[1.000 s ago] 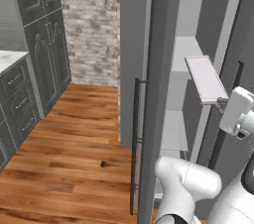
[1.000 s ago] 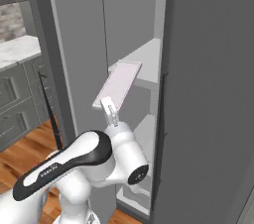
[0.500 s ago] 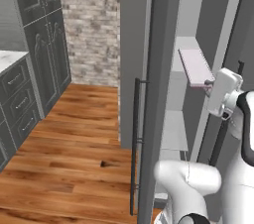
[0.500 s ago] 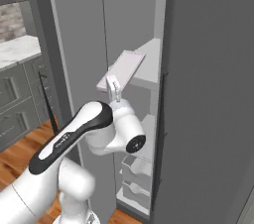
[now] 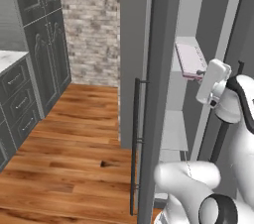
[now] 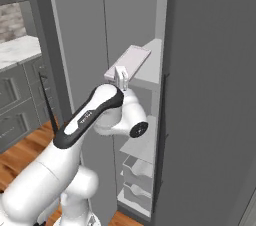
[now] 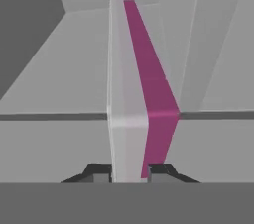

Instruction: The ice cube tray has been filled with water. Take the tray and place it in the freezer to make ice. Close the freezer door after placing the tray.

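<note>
This was a home kitchen, rendered rather than filmed. Tall dark grey panelled cabinets (image 5: 39, 44) stood along the left wall, with drawers (image 5: 17, 101) carrying small metal pulls below a pale marble surface (image 5: 10, 59). Behind them ran a wall of rough grey-and-tan brick (image 5: 89, 25), and warm brown wood planks covered the floor (image 5: 64, 153). A tall dark grey freezer (image 6: 210, 95) stood with its freezer door (image 5: 156, 94) swung wide, a long thin bar handle (image 5: 135, 143) on that door and pale grey shelves (image 6: 150, 67) inside, the sort of upright appliance found in a household kitchen.
</note>
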You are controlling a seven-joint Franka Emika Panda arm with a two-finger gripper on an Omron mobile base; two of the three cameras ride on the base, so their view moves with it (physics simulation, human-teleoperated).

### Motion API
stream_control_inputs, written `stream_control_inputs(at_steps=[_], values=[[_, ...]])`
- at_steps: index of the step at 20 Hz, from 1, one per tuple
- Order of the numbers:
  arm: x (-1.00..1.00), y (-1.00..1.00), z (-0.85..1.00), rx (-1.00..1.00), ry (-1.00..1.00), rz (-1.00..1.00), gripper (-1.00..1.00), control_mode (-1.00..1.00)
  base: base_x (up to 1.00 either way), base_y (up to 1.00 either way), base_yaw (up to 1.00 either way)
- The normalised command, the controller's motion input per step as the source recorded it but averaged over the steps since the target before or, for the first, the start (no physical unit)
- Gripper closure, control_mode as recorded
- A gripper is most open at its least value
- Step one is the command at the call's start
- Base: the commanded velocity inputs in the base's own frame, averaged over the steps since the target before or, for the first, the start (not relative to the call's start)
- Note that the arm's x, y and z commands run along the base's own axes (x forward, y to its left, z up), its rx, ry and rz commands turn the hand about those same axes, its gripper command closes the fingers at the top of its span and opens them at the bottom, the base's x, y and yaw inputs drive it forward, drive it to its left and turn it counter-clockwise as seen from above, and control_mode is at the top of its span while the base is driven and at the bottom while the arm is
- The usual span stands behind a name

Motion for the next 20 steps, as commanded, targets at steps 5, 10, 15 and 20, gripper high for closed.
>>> stream_control_inputs(at_steps=[5, 10, 15, 20], values=[[0.5, -0.43, 0.08, 0.03, 0.0, 0.0, 1.0, -1.0, 0.0, 0.0, 0.0], [0.47, -0.15, 0.04, 0.0, 0.05, 0.0, 1.0, -1.0, 0.0, 0.0, 0.0], [0.48, 0.0, 0.0, -0.08, 0.11, 0.0, 1.0, -1.0, 0.0, 0.0, 0.0], [0.55, 0.0, 0.0, -0.04, 0.07, 0.0, 1.0, -1.0, 0.0, 0.0, 0.0]])
